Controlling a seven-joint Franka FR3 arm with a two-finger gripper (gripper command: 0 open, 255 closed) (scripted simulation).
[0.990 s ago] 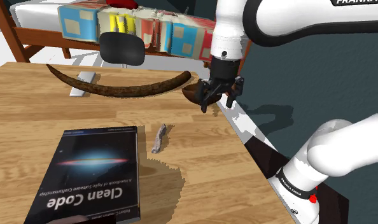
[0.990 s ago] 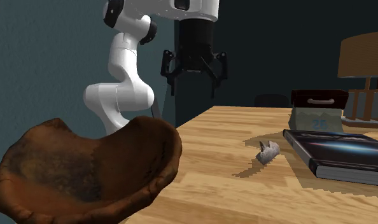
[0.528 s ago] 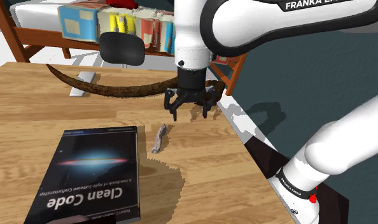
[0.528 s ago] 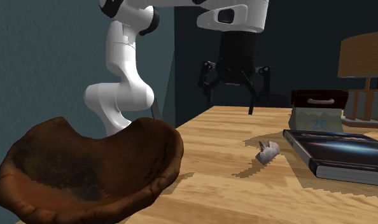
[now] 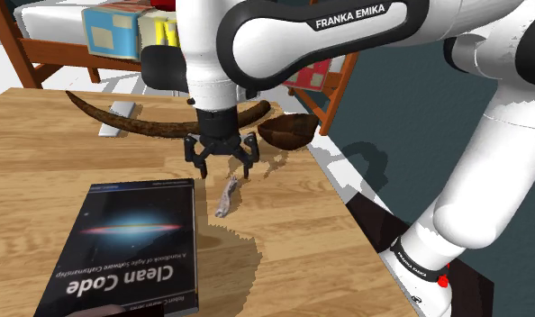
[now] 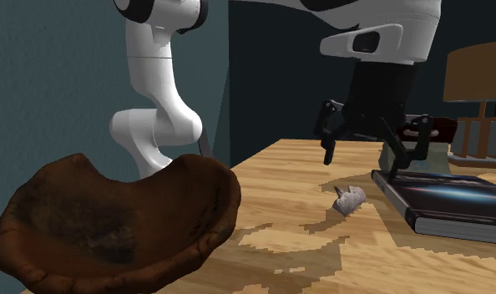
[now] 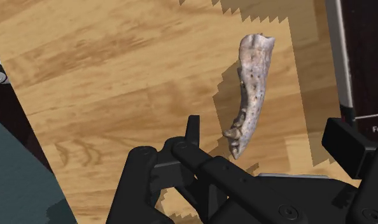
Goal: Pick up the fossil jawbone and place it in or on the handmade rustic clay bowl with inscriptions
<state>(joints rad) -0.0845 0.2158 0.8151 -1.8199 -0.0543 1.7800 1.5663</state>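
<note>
— Where is the jawbone?
— I see the pale jawbone point(image 5: 226, 196) lying flat on the wooden table point(image 5: 40, 153), just beside the book point(image 5: 131, 239) and apart from the brown bowl point(image 5: 290, 131).
— And the gripper?
— My gripper point(image 5: 224, 171) hovers just above the bone, fingers spread wide, clasping nothing.

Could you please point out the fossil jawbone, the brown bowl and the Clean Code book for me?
Fossil jawbone point(image 7: 251, 95): wrist view, middle of the bone.
Brown bowl point(image 6: 113, 225): second exterior view, its bare inside.
Clean Code book point(image 5: 131, 239): shoulder view, middle of the cover.
</note>
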